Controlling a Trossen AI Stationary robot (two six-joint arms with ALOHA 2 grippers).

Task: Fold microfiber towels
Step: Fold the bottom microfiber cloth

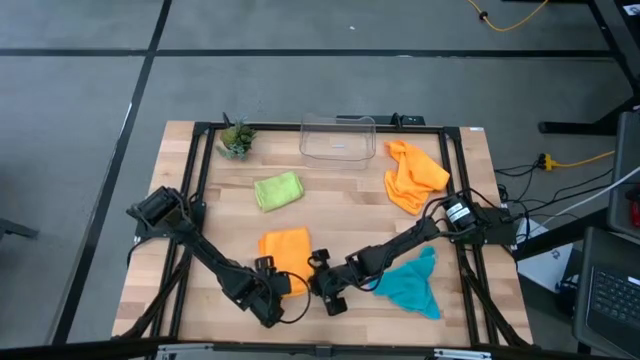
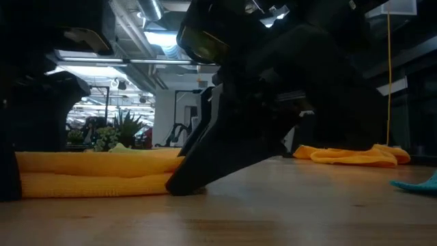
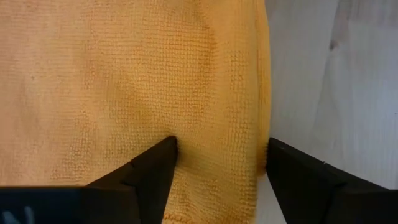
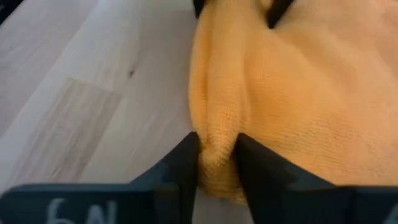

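Observation:
A folded orange towel lies flat on the table's near middle, and the low view shows it as stacked layers. My left gripper is open over its near edge, pointing steeply down. My right gripper is shut on the same towel at its near right side. A lime green towel lies folded farther back. A second orange towel lies crumpled at the far right, and a teal towel lies rumpled at the near right. My left gripper comes from above with its fingers spread. One fingertip dents the towel's top surface. The other stands at the towel's side edge. The towel lies flat on the table. My right gripper pinches a bunched bit of the towel's edge between its two fingers. It holds several layers. The fingers slant down from the table's right side. The rest of the towel lies on the table.
A clear plastic bin stands at the far edge's middle and a small potted plant at the far left. Bare wood shows to the left of the orange towel and along the near edge.

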